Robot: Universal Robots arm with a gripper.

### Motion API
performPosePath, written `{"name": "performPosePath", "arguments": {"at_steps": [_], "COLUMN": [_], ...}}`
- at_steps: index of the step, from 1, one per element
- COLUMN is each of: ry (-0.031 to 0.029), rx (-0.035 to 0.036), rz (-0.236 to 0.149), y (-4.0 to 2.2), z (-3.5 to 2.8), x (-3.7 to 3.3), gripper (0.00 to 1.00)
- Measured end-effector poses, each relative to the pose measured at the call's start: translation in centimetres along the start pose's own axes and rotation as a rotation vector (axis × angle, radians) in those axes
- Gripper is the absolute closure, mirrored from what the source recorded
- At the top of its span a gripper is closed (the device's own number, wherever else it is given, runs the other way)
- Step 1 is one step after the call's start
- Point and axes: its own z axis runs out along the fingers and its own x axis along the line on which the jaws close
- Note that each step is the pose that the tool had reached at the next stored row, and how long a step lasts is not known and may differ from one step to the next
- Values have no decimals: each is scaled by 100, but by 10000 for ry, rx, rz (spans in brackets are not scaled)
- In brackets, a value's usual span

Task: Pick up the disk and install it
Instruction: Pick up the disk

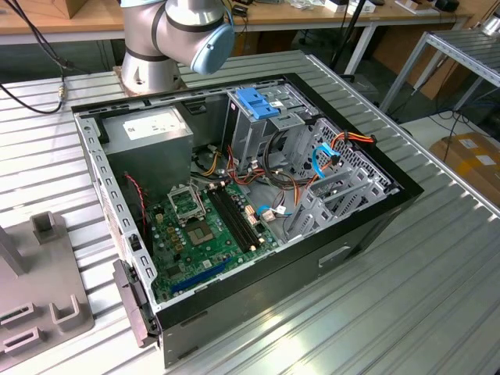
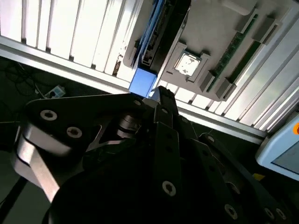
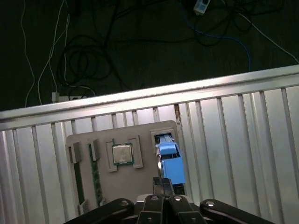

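Note:
The disk [image 3: 169, 161], a flat drive in a blue plastic frame, stands on edge in a slot of a grey holder [image 3: 140, 182] on the slatted table. In the second wrist view the disk [image 2: 152, 42] shows as a dark edge with its blue frame end beside the fingertips. My gripper [image 3: 163, 185] hangs over the disk's near end with its fingers together and nothing visibly between them. In the second wrist view the gripper [image 2: 161, 93] sits just past the blue frame end.
The holder also carries a processor chip [image 3: 122, 154] and green memory sticks [image 3: 96, 177]. In the exterior view an open computer case [image 1: 234, 195] lies on the table, with a drive cage with a blue latch [image 1: 258, 101] and a grey power supply [image 1: 148, 129]. The holder [image 1: 39, 305] is at the exterior view's left.

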Motion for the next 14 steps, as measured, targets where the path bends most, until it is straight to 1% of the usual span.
{"name": "performPosePath", "arguments": {"at_steps": [1, 2, 9, 14], "ry": [5, 8, 23, 22], "rx": [17, 27, 78, 81], "rz": [-259, -405, -1172, -1200], "y": [0, 0, 0, 2], "z": [0, 0, 0, 0], "x": [0, 0, 0, -8], "gripper": [89, 89, 89, 89]}}
